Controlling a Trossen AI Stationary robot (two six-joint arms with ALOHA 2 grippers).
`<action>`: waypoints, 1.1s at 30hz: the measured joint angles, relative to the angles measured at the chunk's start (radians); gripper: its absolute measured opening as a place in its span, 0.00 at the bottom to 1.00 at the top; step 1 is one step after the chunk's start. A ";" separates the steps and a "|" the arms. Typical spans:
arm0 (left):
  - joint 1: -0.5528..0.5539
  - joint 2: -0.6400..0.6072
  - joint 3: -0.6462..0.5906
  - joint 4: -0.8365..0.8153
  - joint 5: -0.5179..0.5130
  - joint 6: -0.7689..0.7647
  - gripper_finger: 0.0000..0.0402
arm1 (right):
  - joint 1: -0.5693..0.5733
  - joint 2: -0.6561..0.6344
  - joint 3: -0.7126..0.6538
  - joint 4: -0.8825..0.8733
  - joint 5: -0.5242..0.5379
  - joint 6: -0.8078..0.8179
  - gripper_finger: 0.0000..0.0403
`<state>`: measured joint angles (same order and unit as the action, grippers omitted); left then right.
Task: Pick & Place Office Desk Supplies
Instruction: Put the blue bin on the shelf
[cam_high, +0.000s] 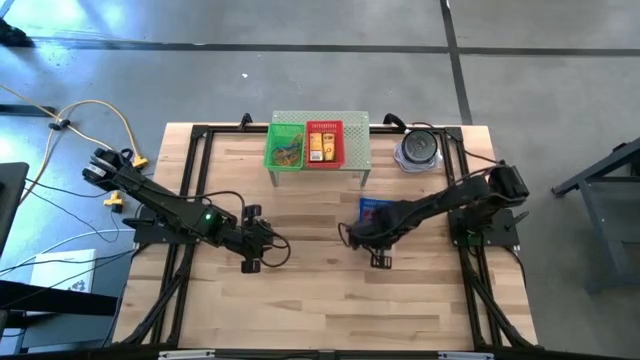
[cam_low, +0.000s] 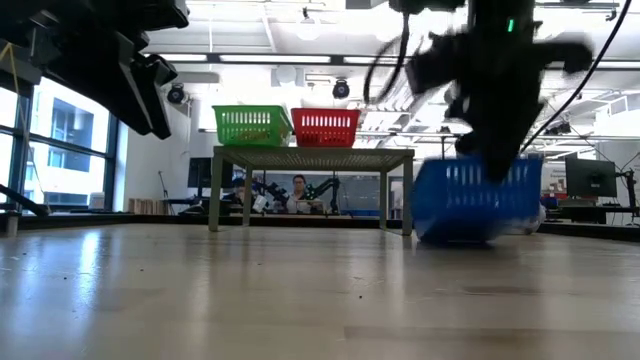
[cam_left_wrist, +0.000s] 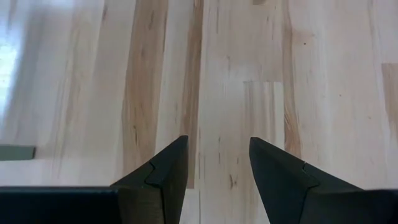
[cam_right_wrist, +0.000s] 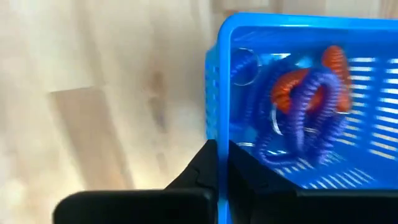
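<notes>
— Right tool (cam_right_wrist: 222, 163)?
— Clamped on the blue basket's (cam_right_wrist: 214, 93) wall; purple and orange loops (cam_right_wrist: 311, 106) lie inside.
— Left tool (cam_left_wrist: 217, 163)?
— Parted, empty, above bare bench (cam_left_wrist: 261, 74).

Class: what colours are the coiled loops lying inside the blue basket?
Purple and orange coiled loops lie in the blue basket, clearest in the right wrist view.

Two dark jointed arms, black cables (one green light, seemingly), wedge-shaped matte fingers (cam_left_wrist: 168, 177).
</notes>
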<state>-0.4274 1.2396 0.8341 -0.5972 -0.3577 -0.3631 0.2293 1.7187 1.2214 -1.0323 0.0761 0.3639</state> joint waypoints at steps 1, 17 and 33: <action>0.000 0.000 0.000 0.000 -0.004 0.000 0.40 | 0.012 0.000 0.030 -0.032 0.003 0.008 0.01; 0.000 0.000 0.000 0.000 -0.011 -0.003 0.40 | 0.017 0.000 0.444 -0.473 0.241 0.007 0.01; -0.008 0.000 0.000 -0.001 -0.006 -0.004 0.40 | -0.255 0.000 0.466 -0.348 0.389 -0.351 0.01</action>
<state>-0.4351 1.2396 0.8341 -0.5980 -0.3634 -0.3669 -0.0257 1.7187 1.6875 -1.3804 0.4650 0.0127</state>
